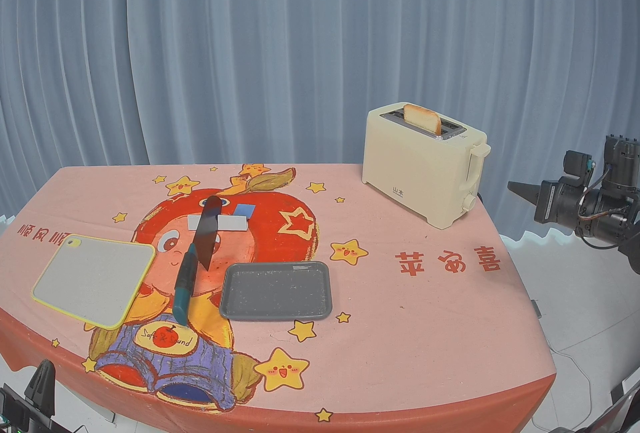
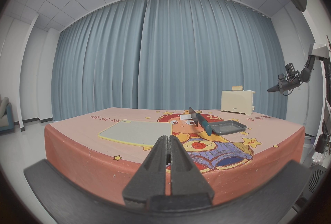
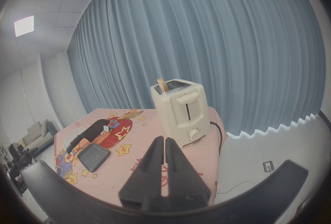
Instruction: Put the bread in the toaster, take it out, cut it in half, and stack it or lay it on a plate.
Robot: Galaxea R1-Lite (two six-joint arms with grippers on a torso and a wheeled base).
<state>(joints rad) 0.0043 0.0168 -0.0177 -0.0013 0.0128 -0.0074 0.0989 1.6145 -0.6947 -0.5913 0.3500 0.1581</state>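
A slice of bread [image 1: 422,118] stands half out of a slot of the cream toaster [image 1: 423,164] at the table's back right; the bread [image 3: 160,84] and toaster [image 3: 181,111] also show in the right wrist view. A grey tray-like plate [image 1: 277,290] lies mid-table. A knife [image 1: 198,252] with a teal handle leans on a small white rest, blade raised. A cutting board [image 1: 93,279] with a yellow rim lies at the left. My right gripper [image 1: 522,189] hovers off the table's right side, level with the toaster, shut and empty. My left gripper [image 2: 169,143] is low before the table's front left corner, shut and empty.
The table carries a pink cartoon cloth [image 1: 413,314]. The toaster's lever [image 1: 481,151] and dial [image 1: 470,203] face the right gripper, and its cord [image 3: 218,133] hangs off the table's edge. A blue curtain closes the back.
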